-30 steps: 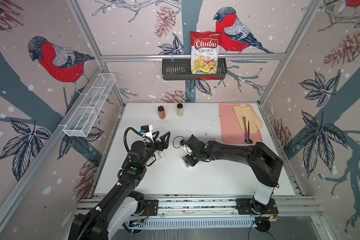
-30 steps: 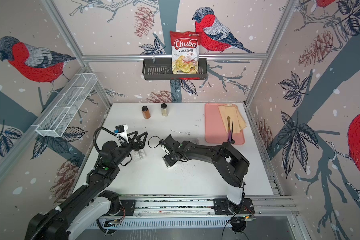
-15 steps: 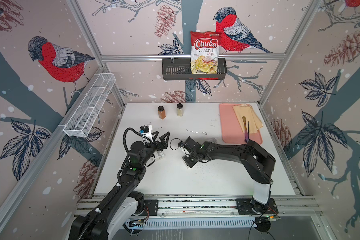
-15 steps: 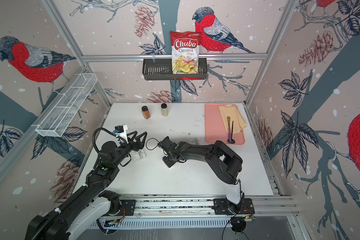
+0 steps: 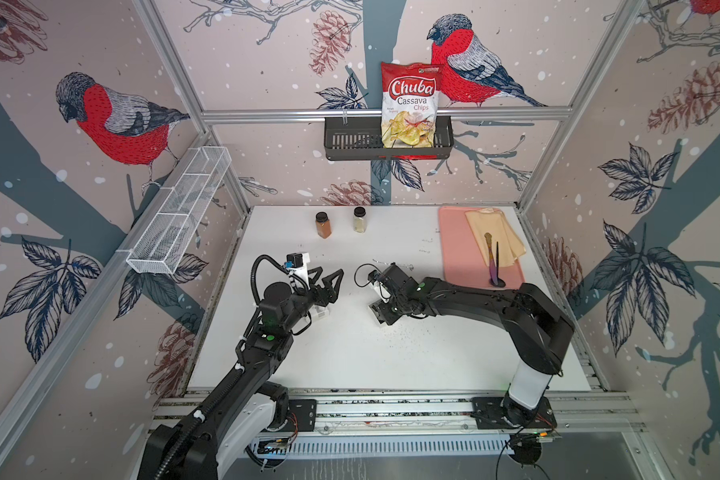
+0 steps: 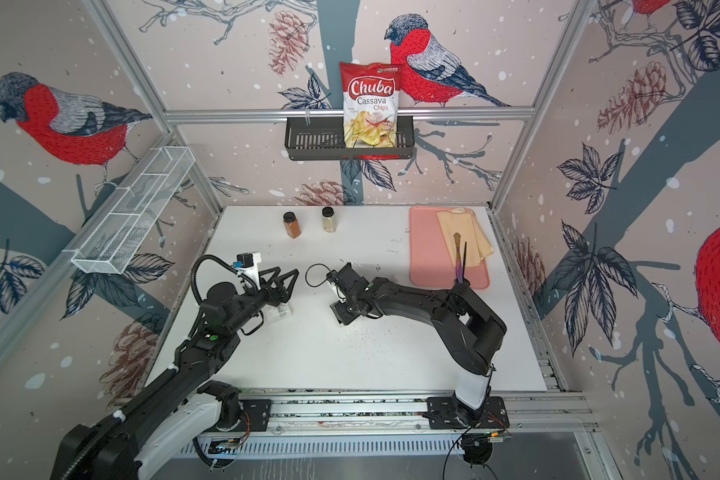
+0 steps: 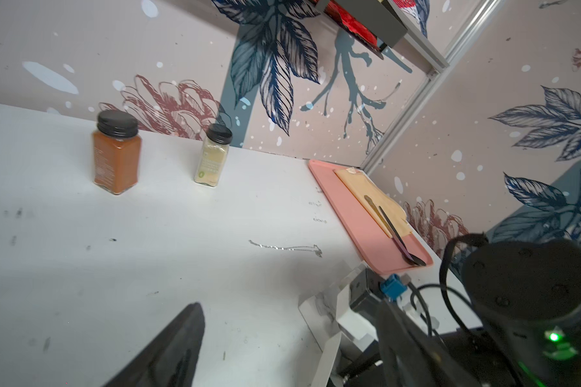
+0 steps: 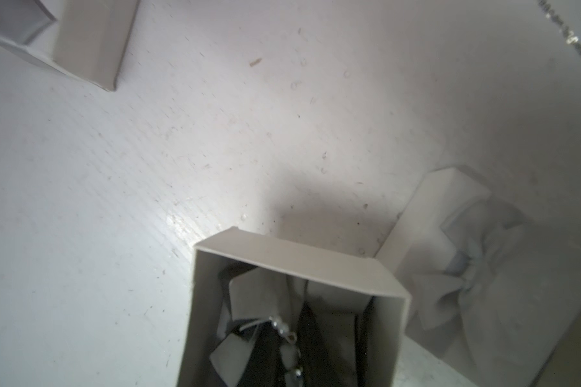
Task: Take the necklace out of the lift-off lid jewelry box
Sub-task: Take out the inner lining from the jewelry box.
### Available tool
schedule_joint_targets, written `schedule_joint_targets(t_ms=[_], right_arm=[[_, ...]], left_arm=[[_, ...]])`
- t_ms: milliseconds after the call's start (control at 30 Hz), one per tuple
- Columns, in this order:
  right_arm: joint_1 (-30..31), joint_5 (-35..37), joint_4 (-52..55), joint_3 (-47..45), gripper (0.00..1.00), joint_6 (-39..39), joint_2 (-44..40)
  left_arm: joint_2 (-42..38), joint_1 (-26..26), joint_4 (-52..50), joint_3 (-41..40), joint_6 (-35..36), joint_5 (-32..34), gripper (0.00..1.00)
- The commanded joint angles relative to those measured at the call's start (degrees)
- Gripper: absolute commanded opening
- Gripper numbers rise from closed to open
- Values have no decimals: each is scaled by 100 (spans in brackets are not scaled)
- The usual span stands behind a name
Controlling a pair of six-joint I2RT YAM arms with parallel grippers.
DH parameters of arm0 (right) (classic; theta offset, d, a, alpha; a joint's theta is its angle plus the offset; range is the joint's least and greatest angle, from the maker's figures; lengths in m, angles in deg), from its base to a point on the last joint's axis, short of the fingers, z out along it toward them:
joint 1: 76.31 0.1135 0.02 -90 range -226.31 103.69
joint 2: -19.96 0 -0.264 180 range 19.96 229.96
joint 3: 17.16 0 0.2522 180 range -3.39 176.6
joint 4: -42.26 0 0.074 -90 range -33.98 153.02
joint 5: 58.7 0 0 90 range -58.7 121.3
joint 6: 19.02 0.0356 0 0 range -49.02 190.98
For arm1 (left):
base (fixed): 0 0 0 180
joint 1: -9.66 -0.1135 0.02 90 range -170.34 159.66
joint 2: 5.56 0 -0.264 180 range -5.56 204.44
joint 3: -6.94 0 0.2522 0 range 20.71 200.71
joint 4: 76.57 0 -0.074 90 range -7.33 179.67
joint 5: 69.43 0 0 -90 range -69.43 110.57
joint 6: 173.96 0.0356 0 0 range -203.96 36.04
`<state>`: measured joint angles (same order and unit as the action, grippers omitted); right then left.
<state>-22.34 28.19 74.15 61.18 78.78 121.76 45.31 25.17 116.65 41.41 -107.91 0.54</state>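
The black left arm (image 5: 267,332) rises from the near rail with its elbow bent. Its black truss-fingered left gripper (image 5: 328,277) hangs above the table, and its 2 jaws are spread wide. The black right arm (image 5: 474,301) reaches low toward the middle (elbow raised near its base). The right gripper (image 8: 279,338) tips steeply down, its fingers pinched together on a thin silver chain necklace (image 8: 287,333).

Chuba chips bag (image 5: 410,104) in black wall basket (image 5: 350,139), orange jar (image 5: 323,225) & pale jar (image 5: 359,219) upright near back wall, pink tray (image 5: 454,249) w/ napkin (image 5: 508,239), wire rack (image 5: 175,216) on left wall.
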Motion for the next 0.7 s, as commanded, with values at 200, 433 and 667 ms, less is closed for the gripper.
schedule_joint_targets(t_ms=[200, 433, 667], right_arm=[[-256, -265, -338, 1, 11, 37, -164], [-258, -354, -544, 38, 10, 108, -184], [-389, -1029, -953, -242, 10, 194, -574]], left_arm=[[709, 108, 415, 64, 102, -1192, 73], [1504, 430, 624, 112, 20, -1284, 68], [1933, 710, 761, 190, 17, -1089, 63]])
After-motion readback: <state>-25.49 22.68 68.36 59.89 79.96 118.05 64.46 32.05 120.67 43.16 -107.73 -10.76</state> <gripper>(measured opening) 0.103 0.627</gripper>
